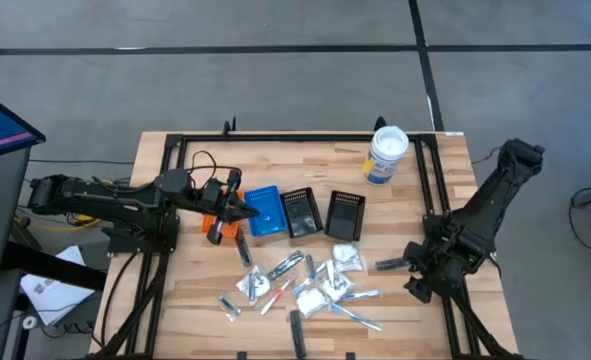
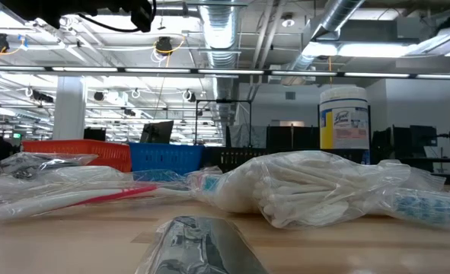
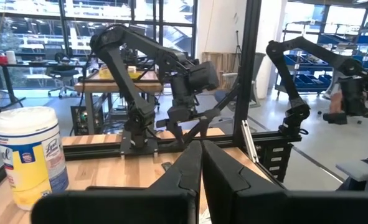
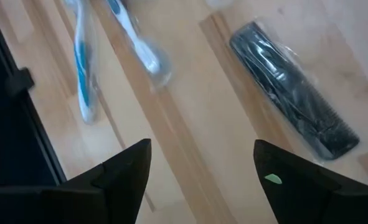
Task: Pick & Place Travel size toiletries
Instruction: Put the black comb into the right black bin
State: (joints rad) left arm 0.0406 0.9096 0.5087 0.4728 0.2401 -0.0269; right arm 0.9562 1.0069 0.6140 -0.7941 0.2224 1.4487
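The travel size toiletries [image 1: 310,285] lie in a loose heap on the front middle of the pale, plank-grained wooden desk [image 1: 185,290]: crinkly white packets, silvery sachets, slim clear-wrapped sticks with blue or red, and a flat black piece nearest the front edge. Behind the heap stands a row of small rectangular bins, the orange bin [image 1: 218,226], the blue bin [image 1: 266,211] and two black ribbed bins [image 1: 301,212]. A white cylindrical tub with a yellow and blue label [image 1: 386,155] stands upright at the back right. The left pincer [image 1: 241,208] hovers over the orange and blue bins, pressed together. The right pincer [image 1: 387,265] sits low at the right of the heap, just beside it.

Down at desk level, a puffy clear bag of white sticks [image 2: 301,186] fills the middle, glossy and wrinkled, with a clear-wrapped stick with a red streak [image 2: 95,196] to its left and a shiny dark packet [image 2: 202,243] blurred up close. The orange, blue and black bins line up behind.

From the left wrist, the two dark fingers [image 3: 187,171] meet edge to edge; the tub stands beyond.

From the right wrist, the fingers [image 4: 124,171] are spread wide above bare wood, empty. Beyond them lie a black toothed comb in clear film [image 4: 296,115] and two clear-wrapped toothbrushes, blue and white [image 4: 109,43].
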